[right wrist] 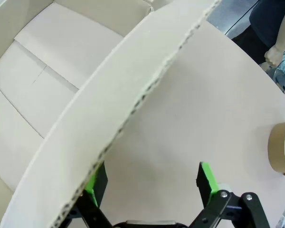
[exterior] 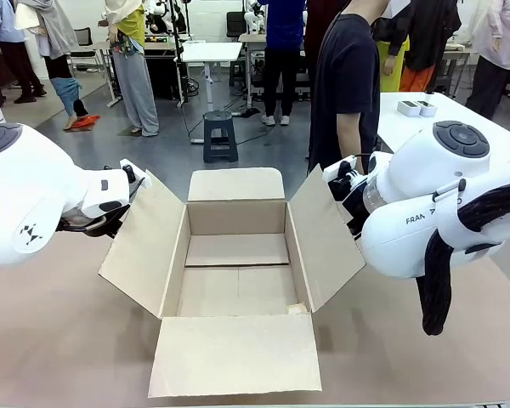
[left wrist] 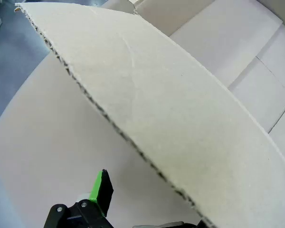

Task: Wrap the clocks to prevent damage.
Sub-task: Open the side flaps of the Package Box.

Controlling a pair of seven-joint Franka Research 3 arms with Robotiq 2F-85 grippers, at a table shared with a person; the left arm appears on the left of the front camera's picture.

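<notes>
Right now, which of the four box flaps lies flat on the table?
The near flap, on the robot's side, lies flat on the table; the left flap and right flap slant upward, the far flap stands up.

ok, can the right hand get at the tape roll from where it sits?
Probably yes. The tape roll lies on bare table outside the box's right flap, on the same side as the open right hand, with nothing between them. The flap crowds just the hand's far finger.
</notes>
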